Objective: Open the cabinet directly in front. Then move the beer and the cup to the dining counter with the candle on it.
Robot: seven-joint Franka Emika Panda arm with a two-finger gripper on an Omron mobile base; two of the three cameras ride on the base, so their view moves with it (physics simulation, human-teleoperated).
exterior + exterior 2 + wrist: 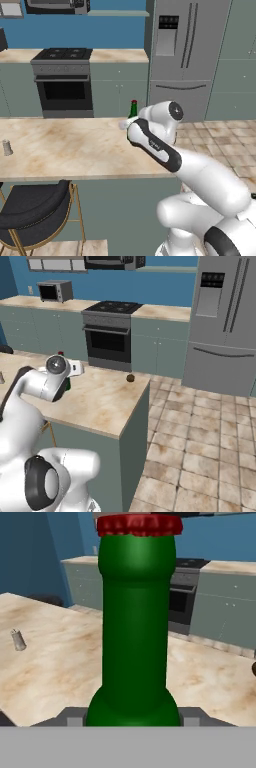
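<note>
Over the dining counter (65,145) in the left base view, the beer (133,108) pokes up behind the wrist. Right base view: arm hides it. Hand view: gripper (132,717) pinching the bottle's shoulder; glass looks slick, top-heavy, so grab low.

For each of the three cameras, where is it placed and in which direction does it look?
Left base view: behind the arm, on its left, facing the long beige marble-patterned dining counter, black stove and grey fridge; white arm at lower right.
Right base view: behind, on its right, same counter; arm at lower left.
Hand view: on the hand, looking along the slim dark green glass beer bottle.
Both base views share counter, stove, fridge.
</note>
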